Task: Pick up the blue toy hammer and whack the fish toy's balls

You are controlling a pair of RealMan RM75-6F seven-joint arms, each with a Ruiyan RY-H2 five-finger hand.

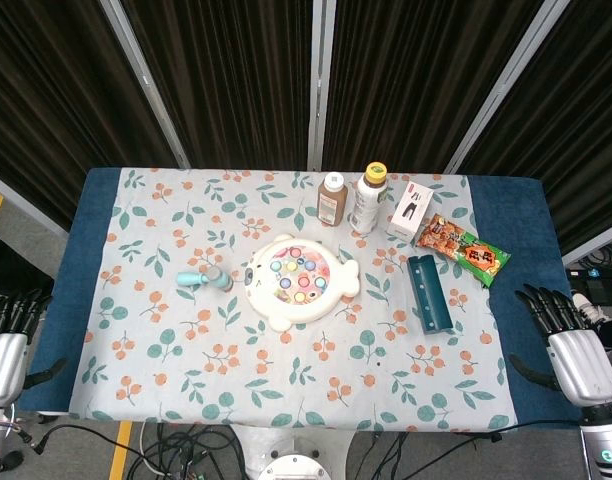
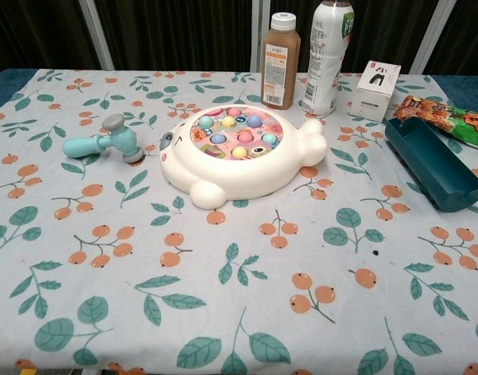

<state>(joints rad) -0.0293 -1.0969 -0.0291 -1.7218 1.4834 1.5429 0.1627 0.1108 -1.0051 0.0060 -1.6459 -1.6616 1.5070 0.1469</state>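
Note:
The blue toy hammer (image 1: 205, 279) lies flat on the floral tablecloth, just left of the fish toy (image 1: 298, 280); in the chest view the hammer (image 2: 106, 142) has a grey head end and its handle points left. The cream fish toy (image 2: 239, 153) holds several pastel balls (image 2: 237, 130) in its round top. My left hand (image 1: 8, 340) hangs off the table's left edge, fingers apart, holding nothing. My right hand (image 1: 571, 340) sits off the right edge, fingers spread and empty. Neither hand shows in the chest view.
Behind the fish stand a brown bottle (image 1: 331, 199) and a white bottle (image 1: 367, 198). A small white box (image 1: 411, 212), a snack bag (image 1: 464, 248) and a dark teal tray (image 1: 430, 292) lie at the right. Cables hang below the table's front edge.

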